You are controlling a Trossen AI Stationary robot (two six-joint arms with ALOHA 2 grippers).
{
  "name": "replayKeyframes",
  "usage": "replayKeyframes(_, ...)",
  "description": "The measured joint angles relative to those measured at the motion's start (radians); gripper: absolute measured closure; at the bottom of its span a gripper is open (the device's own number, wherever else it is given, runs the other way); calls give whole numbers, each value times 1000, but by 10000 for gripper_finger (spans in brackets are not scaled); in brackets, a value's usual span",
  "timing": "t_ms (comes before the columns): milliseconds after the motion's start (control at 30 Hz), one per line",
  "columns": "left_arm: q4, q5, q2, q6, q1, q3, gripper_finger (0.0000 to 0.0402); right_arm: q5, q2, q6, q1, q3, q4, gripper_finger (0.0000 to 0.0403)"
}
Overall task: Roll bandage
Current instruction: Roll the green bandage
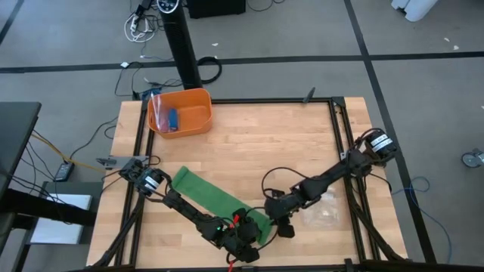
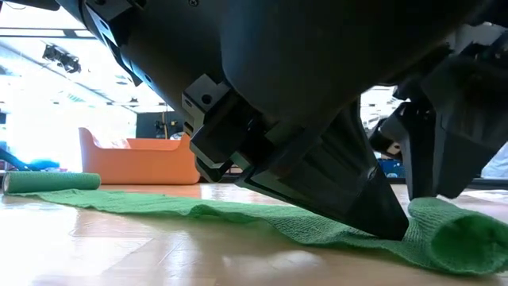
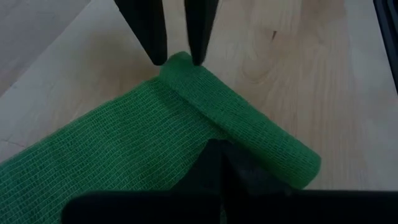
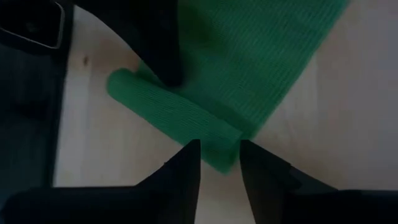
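Writing is nowhere readable. Wood table point(image 1: 249, 143) stands on grey carpet with cables trailing far left; the low view shows a bright room behind. An orange bin point(image 1: 181, 113) sits far left. The bandage point(image 1: 219, 200) runs from left-centre toward the near edge, ending in a roll point(image 3: 239, 134). The left gripper point(image 1: 248, 245), fingers together, presses the strip beside the roll. The right gripper point(image 4: 219, 163), narrowly parted, straddles the roll's right end. A plastic bag point(image 1: 324, 213) lies right.

Left fingers point(image 3: 214, 165) together, right fingers point(image 4: 186, 168) parted.
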Motion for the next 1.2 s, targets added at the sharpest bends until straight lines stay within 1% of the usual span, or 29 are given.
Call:
replayKeyframes(100, 0, 0, 0, 0, 0, 0, 401, -17, 0, 17, -2, 0, 19, 271)
replayKeyframes(233, 0, 0, 0, 0, 0, 0, 401, -18, 0, 29, -2, 0, 26, 276)
replayKeyframes(367, 0, 0, 0, 0, 0, 0, 401, -18, 0, 26, -2, 0, 27, 306)
replayKeyframes(533, 0, 0, 0, 0, 0, 0, 401, -4, 0, -16, 7, 0, 29, 365)
replayKeyframes(600, 0, 0, 0, 0, 0, 0, 401, 25, 1, -54, 23, 0, 29, 389)
replayKeyframes(667, -1, 0, 0, 0, 0, 0, 401, 63, 1, -100, 48, 0, 29, 397)
replayKeyframes(800, -2, 0, 0, -3, 0, 0, 401, 143, 1, -176, 114, 0, 29, 391)
replayKeyframes(1033, -2, 0, 0, -6, 0, 0, 401, 322, 1, -296, 254, -6, 30, 399)
replayKeyframes(1100, -3, 0, 0, -6, 0, 0, 401, 348, 2, -311, 279, -14, 18, 397)
replayKeyframes(1200, -3, 0, -1, -6, 0, 0, 401, 361, 2, -344, 304, -34, 18, 398)
